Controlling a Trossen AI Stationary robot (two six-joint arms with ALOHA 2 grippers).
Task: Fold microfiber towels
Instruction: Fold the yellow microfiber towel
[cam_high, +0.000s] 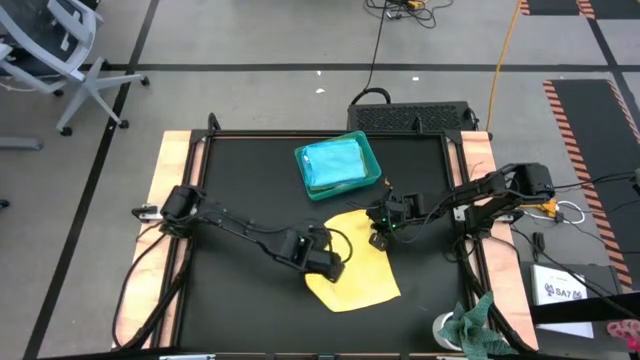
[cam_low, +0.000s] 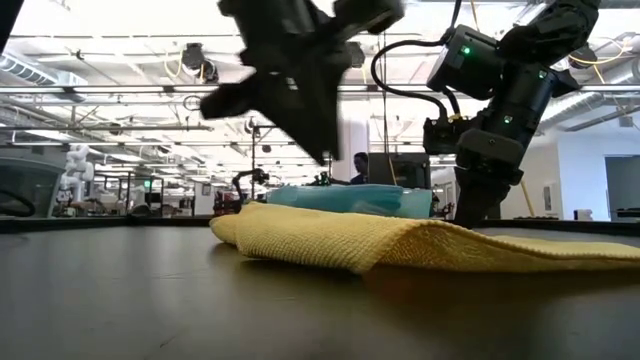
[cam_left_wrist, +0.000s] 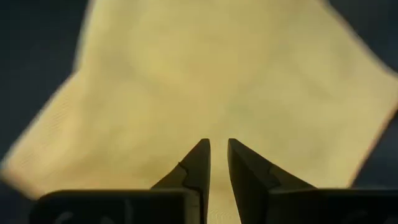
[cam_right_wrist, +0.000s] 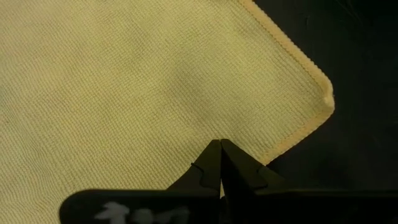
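A yellow microfiber towel (cam_high: 355, 275) lies on the black table, near the middle. In the low view (cam_low: 400, 243) its left side shows a rounded, doubled edge. My left gripper (cam_high: 335, 265) hangs above the towel's left part, clear of it, and also shows in the low view (cam_low: 300, 90). Its fingers (cam_left_wrist: 218, 149) have only a narrow gap and hold nothing. My right gripper (cam_high: 380, 238) is shut and points down at the towel's far right corner, its tips (cam_right_wrist: 219, 144) just inside that corner. My right gripper's shut fingertips come from above, pointing down, onto the towel's top face just inside its hemmed corner (cam_right_wrist: 311, 99). The low view shows the fingers (cam_low: 478, 205) reaching down to the towel's level. The cloth lies flat there on the table, unpuckered. Whether they press it, I cannot tell.
A teal plastic tray (cam_high: 372, 150) at the back middle holds folded turquoise and light blue towels (cam_high: 333, 165). A mottled green-and-white rag (cam_high: 480, 325) lies at the near right edge. Bare black table lies to the left and near side.
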